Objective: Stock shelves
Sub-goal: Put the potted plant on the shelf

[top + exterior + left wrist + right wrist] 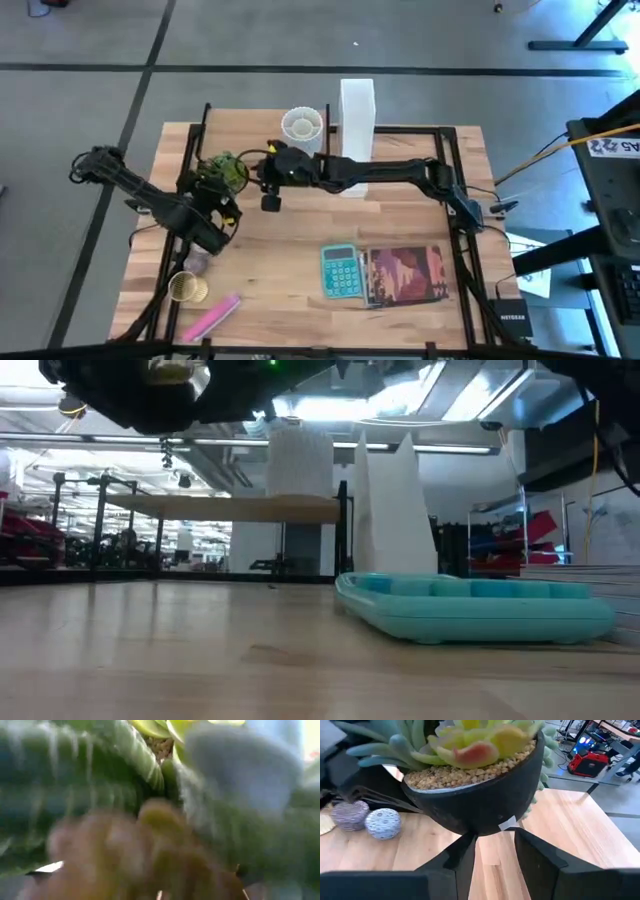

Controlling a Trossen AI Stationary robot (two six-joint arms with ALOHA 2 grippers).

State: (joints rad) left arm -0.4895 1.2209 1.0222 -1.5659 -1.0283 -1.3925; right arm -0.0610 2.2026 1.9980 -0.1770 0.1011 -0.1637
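The shelves (235,508): thin pale-wood board; left claw (222,195) grip unclear, right claw (492,862) released.

Shelves (300,150) are mostly empty: white cup (301,125) on top, tall white box (357,110) standing beside the right end, both grippers plus the succulent pot (222,170) blocking the front-left approach.

Two dark jointed arms: left arm (150,200), right arm (390,172), black housings, thin cables trailing. Right gripper (495,855) has flat black angular fingers (540,865).
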